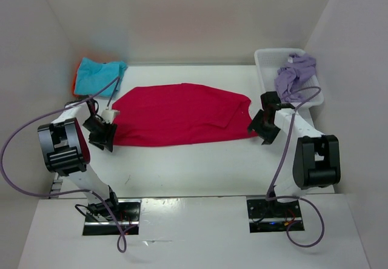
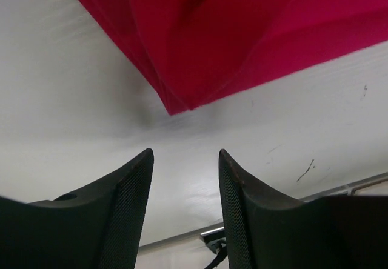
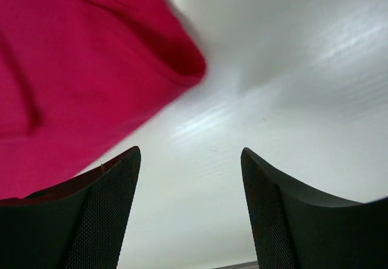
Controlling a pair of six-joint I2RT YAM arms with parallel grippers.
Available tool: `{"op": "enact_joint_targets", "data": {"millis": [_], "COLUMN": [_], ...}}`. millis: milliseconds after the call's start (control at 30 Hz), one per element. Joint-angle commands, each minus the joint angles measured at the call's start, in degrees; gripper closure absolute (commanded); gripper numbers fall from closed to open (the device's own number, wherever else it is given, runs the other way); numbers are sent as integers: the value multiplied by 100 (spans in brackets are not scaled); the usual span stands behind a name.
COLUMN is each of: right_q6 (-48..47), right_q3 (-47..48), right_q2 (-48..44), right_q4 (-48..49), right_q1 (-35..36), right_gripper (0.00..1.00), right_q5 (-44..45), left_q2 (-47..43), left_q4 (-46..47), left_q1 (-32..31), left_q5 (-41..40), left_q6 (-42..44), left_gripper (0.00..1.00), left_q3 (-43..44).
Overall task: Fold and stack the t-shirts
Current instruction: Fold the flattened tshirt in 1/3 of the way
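Top external: four t-shirts (image 1: 182, 114), one basket (image 1: 265, 59); left gripper (image 2: 185, 155), right gripper (image 3: 191, 152) spread, empty.

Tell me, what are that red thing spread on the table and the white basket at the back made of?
The red shirt looks like soft, matte cloth: it lies limp with creases and a folded-over edge. The white basket is probably moulded plastic, slightly glossy, judging by its stiff mesh walls.

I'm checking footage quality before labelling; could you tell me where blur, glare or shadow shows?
Top external: mostly sharp, with glare along the near edge of the table. Left wrist: the red shirt is crisp, with a soft shadow under its corner. Right wrist: the shirt's edge is smeared.
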Motion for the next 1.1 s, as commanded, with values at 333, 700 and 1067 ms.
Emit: {"op": "enact_joint_targets", "data": {"millis": [333,700,1067], "right_q6": [399,469,469], "right_q3": [-460,-583,-662], "right_q2": [684,226,1097], "right_q4": [1380,1169,1547], "right_q1": [-405,-712,-880], "right_gripper": [29,26,96], "right_q5": [-973,-762,-1141], "left_q2": [335,527,1002], "left_q4": [641,615,720], "left_q1": [33,279,279], "left_q5": [894,1333,1403], "left_q6": [-608,-670,-670], "left_gripper": [40,35,60], "left_q3": [244,235,394]}}
